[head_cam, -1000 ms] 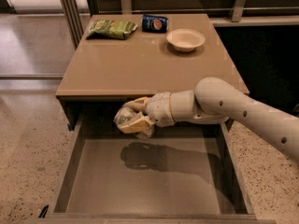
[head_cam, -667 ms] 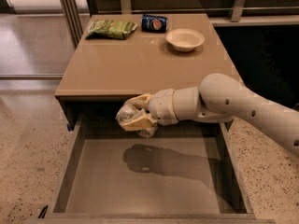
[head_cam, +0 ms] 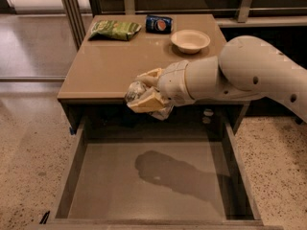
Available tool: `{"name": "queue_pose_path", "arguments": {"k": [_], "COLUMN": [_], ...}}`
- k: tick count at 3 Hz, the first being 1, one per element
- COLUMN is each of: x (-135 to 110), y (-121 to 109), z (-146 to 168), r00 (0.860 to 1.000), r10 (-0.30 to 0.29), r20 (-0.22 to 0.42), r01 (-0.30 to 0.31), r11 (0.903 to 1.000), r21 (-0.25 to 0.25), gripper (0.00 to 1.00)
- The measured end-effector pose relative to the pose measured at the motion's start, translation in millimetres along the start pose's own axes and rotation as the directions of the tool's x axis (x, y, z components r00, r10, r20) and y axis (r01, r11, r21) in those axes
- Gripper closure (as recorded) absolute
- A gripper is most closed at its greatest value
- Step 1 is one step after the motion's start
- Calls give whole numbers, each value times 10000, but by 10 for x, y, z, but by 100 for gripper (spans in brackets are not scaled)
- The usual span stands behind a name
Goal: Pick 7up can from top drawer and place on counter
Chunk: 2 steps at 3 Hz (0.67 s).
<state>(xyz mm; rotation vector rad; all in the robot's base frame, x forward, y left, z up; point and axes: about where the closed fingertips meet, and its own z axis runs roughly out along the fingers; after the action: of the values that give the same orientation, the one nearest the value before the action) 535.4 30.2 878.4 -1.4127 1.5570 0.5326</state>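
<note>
My gripper [head_cam: 145,91] is shut on the 7up can [head_cam: 135,92], a dented whitish-silver can. It holds the can in the air at the front edge of the counter [head_cam: 120,61], above the back of the open top drawer [head_cam: 144,186]. The tan fingers [head_cam: 149,99] wrap the can from above and below. The drawer's flat bottom holds only my arm's shadow.
On the counter's far side lie a green chip bag [head_cam: 115,29], a dark blue Pepsi can [head_cam: 159,24] on its side and a beige bowl [head_cam: 190,40]. Speckled terrazzo floor [head_cam: 29,152] lies on both sides. My white arm reaches in from the right.
The gripper with the can has risen and moved back, from above the drawer to the counter's front edge. The arm's shadow in the drawer has shifted slightly to the right.
</note>
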Motion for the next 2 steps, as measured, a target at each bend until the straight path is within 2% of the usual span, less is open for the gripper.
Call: {"name": "queue_pose_path", "arguments": {"k": [1,2], "x": [-137,-152], "y": [-234,-246], "z": [-220,-219], "r00": [9983,9982], "r10": [-476,-507], "r20": [-321,-317], "r01": [507,538], "r11": [9934,9926], "r21": [1027,1087], "gripper": [100,100]}}
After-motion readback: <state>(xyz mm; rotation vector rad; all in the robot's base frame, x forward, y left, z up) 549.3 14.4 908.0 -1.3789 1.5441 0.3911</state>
